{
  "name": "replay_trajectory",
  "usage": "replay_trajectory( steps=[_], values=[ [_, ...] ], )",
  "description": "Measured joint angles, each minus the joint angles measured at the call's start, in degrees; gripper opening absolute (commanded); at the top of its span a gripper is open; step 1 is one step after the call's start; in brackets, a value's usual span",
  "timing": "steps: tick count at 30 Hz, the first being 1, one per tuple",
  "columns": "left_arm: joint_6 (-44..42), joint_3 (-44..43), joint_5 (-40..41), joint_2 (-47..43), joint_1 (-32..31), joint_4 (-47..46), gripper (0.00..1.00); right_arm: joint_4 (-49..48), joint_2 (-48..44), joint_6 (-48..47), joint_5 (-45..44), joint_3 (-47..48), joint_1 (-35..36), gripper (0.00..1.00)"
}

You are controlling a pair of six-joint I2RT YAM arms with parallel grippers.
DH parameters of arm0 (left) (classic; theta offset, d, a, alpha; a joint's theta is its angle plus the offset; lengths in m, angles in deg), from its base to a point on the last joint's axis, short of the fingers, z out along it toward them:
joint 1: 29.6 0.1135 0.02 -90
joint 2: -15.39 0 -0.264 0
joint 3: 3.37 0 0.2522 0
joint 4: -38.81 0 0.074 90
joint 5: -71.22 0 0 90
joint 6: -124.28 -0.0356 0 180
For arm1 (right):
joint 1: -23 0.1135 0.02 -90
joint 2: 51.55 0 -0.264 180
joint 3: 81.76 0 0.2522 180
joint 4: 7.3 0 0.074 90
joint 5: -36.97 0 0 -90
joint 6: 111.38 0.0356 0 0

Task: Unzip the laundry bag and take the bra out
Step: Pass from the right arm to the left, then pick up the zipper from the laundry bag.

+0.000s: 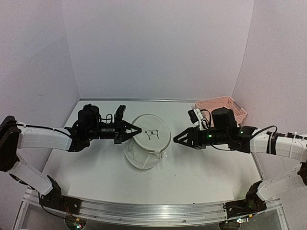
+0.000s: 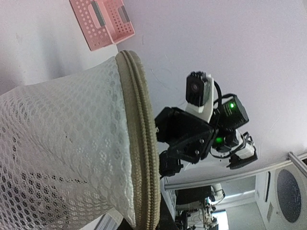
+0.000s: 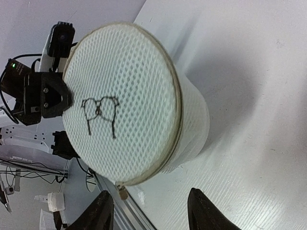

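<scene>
The white table (image 1: 201,177) spreads wide between the near edge and the laundry bag (image 1: 156,142), which sits mid-table, well away from every edge. A pink basket (image 1: 237,111) fills the far right corner. The bag is a white mesh drum with beige rims and a black bra sketch (image 3: 100,112) on its tilted top. The left gripper (image 1: 137,130) seems pinched shut on the top rim's left side. The right gripper (image 1: 175,140) hovers just right of the bag, fingers apart, near the zipper pull (image 3: 123,192).
</scene>
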Motion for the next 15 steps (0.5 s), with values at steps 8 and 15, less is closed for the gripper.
replay_trajectory(
  steps=[8,15],
  values=[
    [4.1,1.4,7.3,-2.9,0.8,1.0,0.0,2.3,0.6,-1.6,-5.1,3.0,8.4,0.57],
    [7.0,2.8,11.2,-3.0,0.8,2.2,0.0,2.8,6.0,-3.8,-11.1,8.4,14.9,0.52]
  ],
)
